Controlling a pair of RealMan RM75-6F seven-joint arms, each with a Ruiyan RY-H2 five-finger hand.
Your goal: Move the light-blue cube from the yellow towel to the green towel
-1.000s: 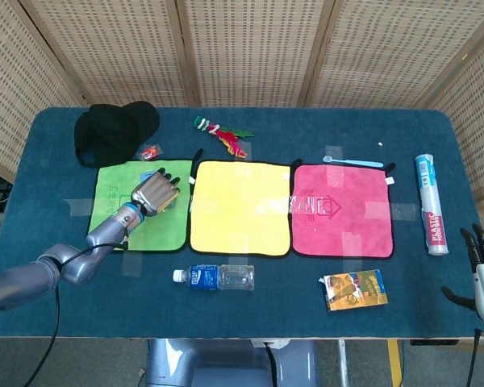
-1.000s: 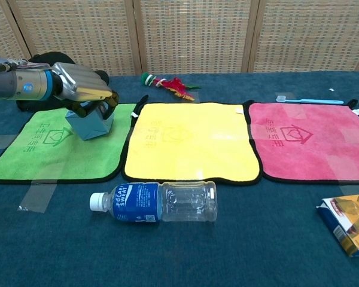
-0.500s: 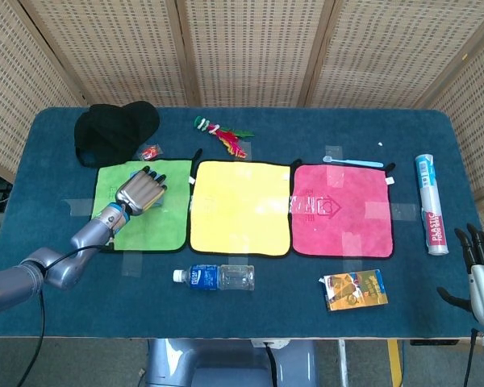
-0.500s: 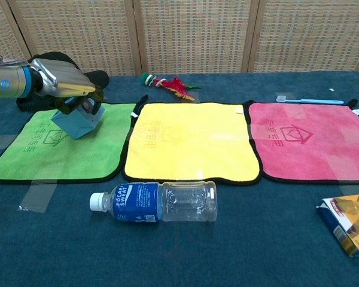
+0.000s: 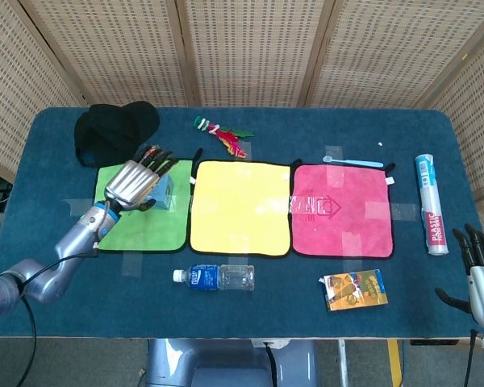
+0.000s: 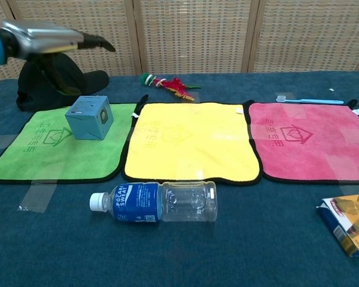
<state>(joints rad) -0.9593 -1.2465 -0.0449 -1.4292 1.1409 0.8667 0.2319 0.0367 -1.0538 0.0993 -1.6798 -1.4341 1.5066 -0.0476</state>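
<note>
Chest view puts the light-blue cube (image 6: 90,118) squarely on the green towel (image 6: 54,155), sitting flat on that towel's far half with nothing touching it. Above the towel, the left hand (image 6: 45,39) is raised clear of the cube, its fingers (image 6: 96,41) stretched out flat and holding nothing. From the head view the same left hand (image 5: 135,182) covers part of the cube (image 5: 163,190), so only the cube's right side peeks out past the knuckles there.

Just to the right of the green towel lies the yellow towel (image 6: 191,143), their black edges nearly meeting, and further right again the pink towel (image 6: 311,143). Behind the green towel sits a black cap (image 5: 113,131), with a small red wrapped sweet (image 5: 149,151) between cap and towel. A red and green feathery toy (image 5: 223,134) lies further back and to the right of the green towel, behind the yellow one. In front of the green towel and to its right, a clear plastic bottle with a blue label (image 6: 155,202) lies on its side on the blue tablecloth (image 5: 306,306).

Well to the right of the green towel are a light-blue toothbrush (image 5: 353,162) behind the pink one, a roll marked PLASTIC (image 5: 429,204) past it and an orange snack packet (image 5: 353,289) in front of it. The right hand (image 5: 482,270) is at the table's near right corner, far from the green towel, fingers spread and holding nothing.
</note>
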